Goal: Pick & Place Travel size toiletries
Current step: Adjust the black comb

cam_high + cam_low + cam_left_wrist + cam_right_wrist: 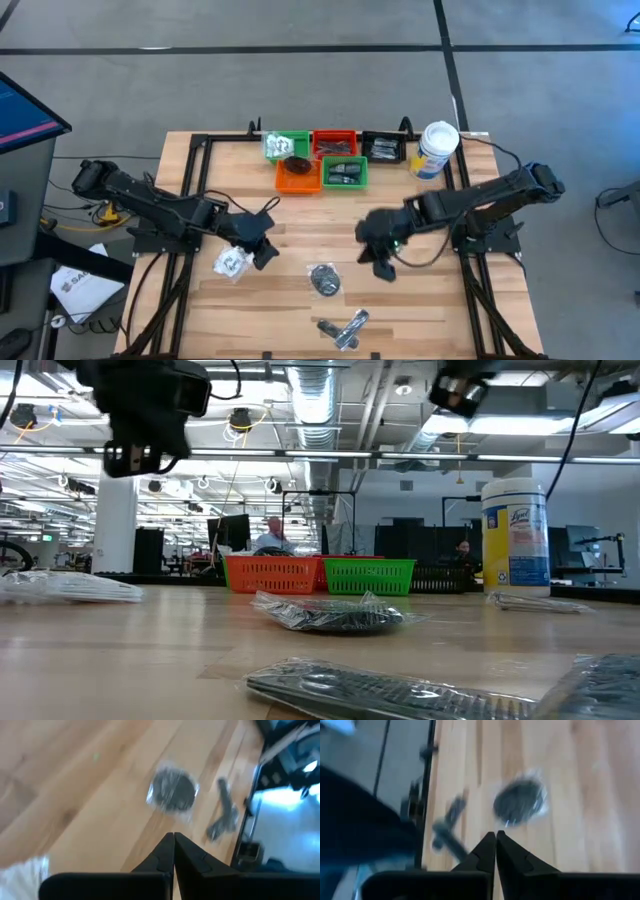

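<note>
Progress: partly done, by the look of the trays. The cluster of small trays at the far edge of the counter (420, 310) already holds stock: a clear packet with white contents in the green tray (288, 146), dark items in the red tray (334, 143), the black tray (383, 148) and the second green tray (345, 173), and a dark oval piece in the orange tray (298, 176). The white wipes canister (437, 149) stands just beside the black tray.

Outstanding: four lots of toiletries lie loose on the counter, all well apart from the trays. A round black piece in plastic wrap (324, 279) lies nearest the middle; the slim silvery sachets (343, 329) lie beyond it, toward the near edge; a clear packet with white contents (232, 263) lies to its left, and another small packet to its right.

Left gripper (262, 252): fingers closed together, holding nothing, just beside the clear packet. Right gripper (381, 263): fingers likewise closed and empty, near the round black piece on its other side. Both hang above the counter.

Judgement: neither arm carries anything; at least four picks appear to remain.
</note>
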